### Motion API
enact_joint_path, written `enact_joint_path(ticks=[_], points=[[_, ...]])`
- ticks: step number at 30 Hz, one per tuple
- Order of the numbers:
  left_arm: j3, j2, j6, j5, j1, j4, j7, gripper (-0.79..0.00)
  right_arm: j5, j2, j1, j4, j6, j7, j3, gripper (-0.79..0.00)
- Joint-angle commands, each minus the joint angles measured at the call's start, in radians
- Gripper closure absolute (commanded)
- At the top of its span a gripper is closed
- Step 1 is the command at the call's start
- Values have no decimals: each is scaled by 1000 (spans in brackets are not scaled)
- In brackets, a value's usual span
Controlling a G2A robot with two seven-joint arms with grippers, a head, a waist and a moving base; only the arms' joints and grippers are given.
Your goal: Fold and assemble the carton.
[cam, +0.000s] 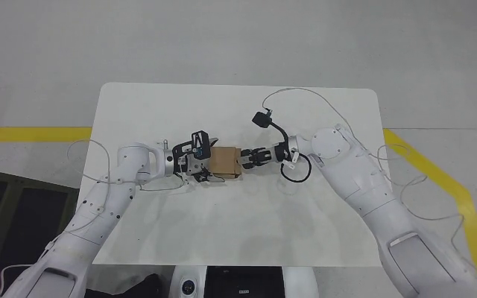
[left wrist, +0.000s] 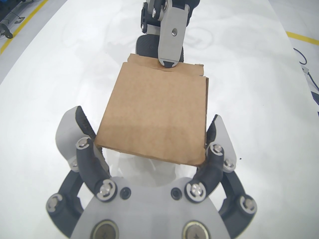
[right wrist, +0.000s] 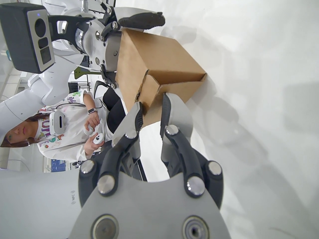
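A small brown carton [cam: 225, 162] is between both grippers near the middle of the white table [cam: 238, 223]. My left gripper [left wrist: 149, 125] is wide open around the carton [left wrist: 154, 115], one finger by each side wall. My right gripper [right wrist: 152, 110] is partly open at the edge of a panel at the opposite, open end of the carton [right wrist: 159, 58], where a flap is folded inward. In the left wrist view, the right gripper [left wrist: 162, 59] presses on the far edge, its upper fingertip [left wrist: 169, 63] denting the cardboard. From above, the left gripper [cam: 201, 160] and right gripper [cam: 244, 159] face each other.
A black cable [cam: 298, 173] loops under the right wrist, and a white one [cam: 320, 97] arcs over the table's far right part. Bare tabletop lies all around the carton. Yellow floor tape [cam: 45, 134] runs beside the table.
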Motion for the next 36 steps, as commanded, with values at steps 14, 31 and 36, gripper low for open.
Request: enact_joint_path(ticks=[14, 31, 36], points=[[-1, 1, 1, 2, 2, 2, -1, -785, 42, -13, -6, 15, -51, -37, -1, -228], [-1, 0, 4, -1, -2, 8, -3, -785, 5, 34, -100, -81, -37, -30, 87, 0], [-1, 0, 5, -2, -2, 8, -4, -785, 1, 23, -94, -70, -33, -37, 55, 0]])
